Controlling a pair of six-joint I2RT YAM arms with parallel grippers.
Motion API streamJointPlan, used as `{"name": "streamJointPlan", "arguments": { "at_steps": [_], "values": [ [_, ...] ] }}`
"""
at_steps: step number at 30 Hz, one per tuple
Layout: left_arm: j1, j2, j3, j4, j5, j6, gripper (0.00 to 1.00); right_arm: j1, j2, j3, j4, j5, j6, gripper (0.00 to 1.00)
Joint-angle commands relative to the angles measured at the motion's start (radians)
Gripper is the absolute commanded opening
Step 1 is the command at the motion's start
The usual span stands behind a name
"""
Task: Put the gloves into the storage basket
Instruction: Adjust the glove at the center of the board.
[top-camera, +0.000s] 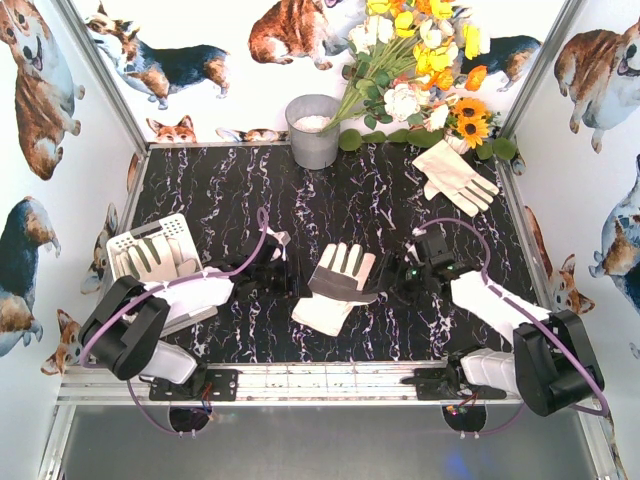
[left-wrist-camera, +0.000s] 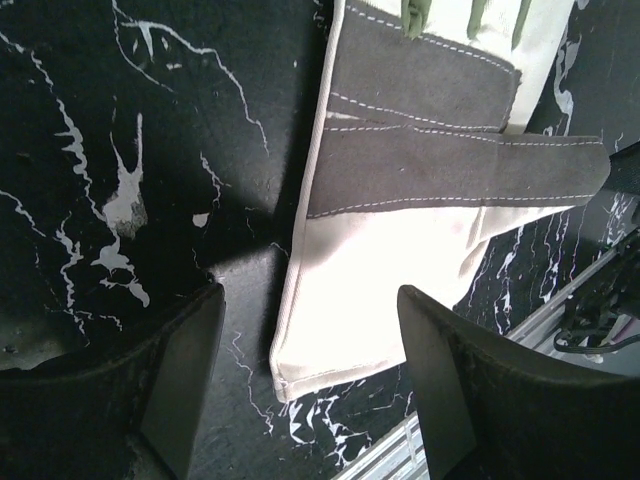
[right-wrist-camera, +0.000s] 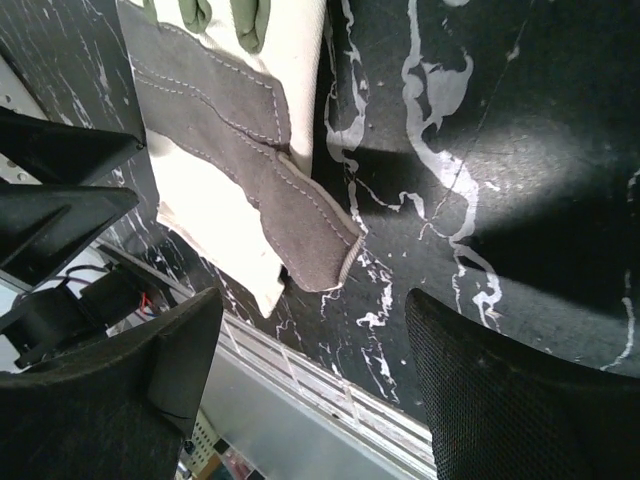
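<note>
Left hand, right hand both spread (empty); glove flat between them.

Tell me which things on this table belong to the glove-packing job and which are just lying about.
Part of the job:
- storage basket, left side
- packed glove, lying in that basket
- centre glove, between the two arms
- far-right glove, near the flowers

Just lying about:
- grey bucket at the back
- flower bunch
</note>
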Motion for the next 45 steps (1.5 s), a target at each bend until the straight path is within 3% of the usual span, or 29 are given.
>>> {"name": "streamJointPlan", "arguments": {
  "at_steps": [1,8,11,19,22,24,25,35,45],
  "values": [
    [0.004,0.021,-0.015,0.039,0.023,0.027,0.64,0.019,-0.01,-0.013,0.112,-0.032,0.056,0.75],
    [0.001,0.053,-0.052,0.072,0.061,0.003,0.57,0.056,0.094,0.0,0.184,-0.039,0.051,0.55],
    [-0.009,0.043,-0.073,0.071,0.062,-0.01,0.53,0.078,0.122,0.032,0.147,0.025,0.009,0.54],
    [-0.057,0.0,-0.168,0.14,0.063,-0.102,0.43,0.095,0.18,0.087,0.101,0.105,-0.082,0.34],
    [-0.08,-0.015,-0.189,0.158,0.06,-0.13,0.4,0.097,0.185,0.096,0.089,0.112,-0.102,0.21],
    [-0.09,-0.021,-0.196,0.155,0.055,-0.139,0.38,0.1,0.189,0.098,0.085,0.096,-0.108,0.03],
    [-0.096,-0.022,-0.199,0.156,0.055,-0.144,0.37,0.104,0.189,0.098,0.079,0.091,-0.111,0.0],
    [-0.201,-0.028,-0.232,0.156,0.083,-0.195,0.3,0.173,0.164,0.085,-0.006,0.054,-0.15,0.0],
    [-0.28,-0.014,-0.226,0.152,0.064,-0.224,0.3,0.179,0.068,0.065,-0.094,0.131,-0.15,0.0]
  ]
}}
